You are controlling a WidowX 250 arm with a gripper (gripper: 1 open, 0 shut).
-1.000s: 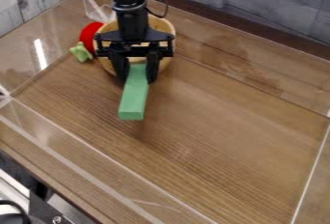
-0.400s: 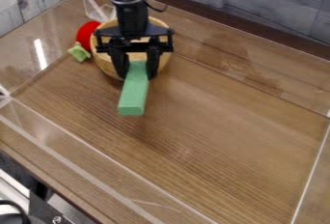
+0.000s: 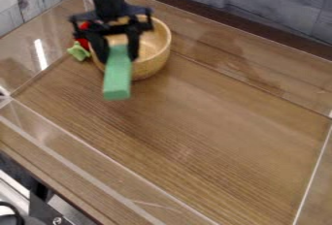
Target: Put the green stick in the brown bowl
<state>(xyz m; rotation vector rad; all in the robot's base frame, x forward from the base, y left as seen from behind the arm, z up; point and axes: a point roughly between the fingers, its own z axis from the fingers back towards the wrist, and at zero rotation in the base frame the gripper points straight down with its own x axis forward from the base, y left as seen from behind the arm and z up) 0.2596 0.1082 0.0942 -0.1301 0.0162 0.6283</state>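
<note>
One green stick (image 3: 118, 72), light green, flat and elongated: held by its upper part in the claw (image 3: 116, 45), whose fingers pinch it from either side. It slants slightly, its lower end hanging on the near side of the bowl, blurred.

One brown bowl (image 3: 153, 50), round, pale inside, partly hidden by arm and stick; its right-hand part shows best. Whether the stick touches the rim we cannot tell.

Step in hand, as we judge it: carrying the held stick over the bowl's hollow. We do well to keep the pinch firm, raise the stick until its low end passes the rim, then bring it away from the camera and to the right of the picture, over the middle. There we lower it a little before spreading the fingers, so that it drops inside and does not lodge across the wall. Chief hazard: the hanging end catching the near rim and pushing the bowl or twisting the stick in our grip.

One red round object (image 3: 85, 24) with a small green part (image 3: 80, 49), left of the bowl in our view, close to the arm; we give it room.

One wooden table (image 3: 220, 122), beneath all. Several dark cables (image 3: 29, 209), lower left corner, well apart from the bowl.
</note>
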